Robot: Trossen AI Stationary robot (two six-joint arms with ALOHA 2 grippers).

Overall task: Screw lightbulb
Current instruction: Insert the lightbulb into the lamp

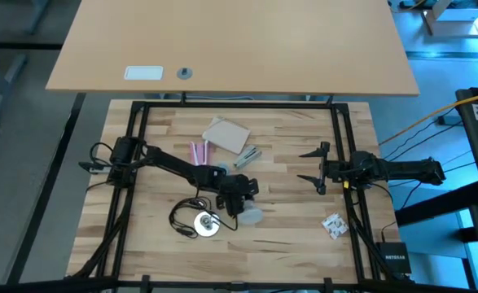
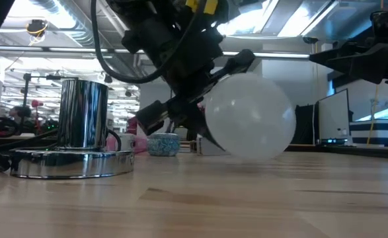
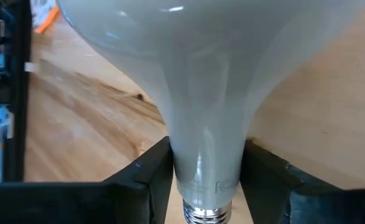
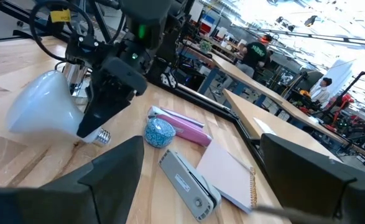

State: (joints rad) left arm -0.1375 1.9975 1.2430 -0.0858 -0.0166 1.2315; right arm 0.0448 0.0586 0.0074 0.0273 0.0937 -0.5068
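- Presently the left gripper [image 1: 243, 203] is clamped on the narrow neck of the pale whitish glass lightbulb [image 1: 251, 216], just above its silvery screw base.
- The lightbulb lies low over the wooden table [image 1: 287, 236], beside the round chrome socket disc [image 1: 205, 225].
- Likely light, smooth, fragile: hold the neck, not the dome.
- The right gripper [image 1: 313, 167] waits well apart, fingers spread.

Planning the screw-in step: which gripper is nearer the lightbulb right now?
Left. The left gripper has its fingers on either side of the lightbulb neck, near the front middle of the table. The right gripper hangs open, apart from it, toward the table's right side.
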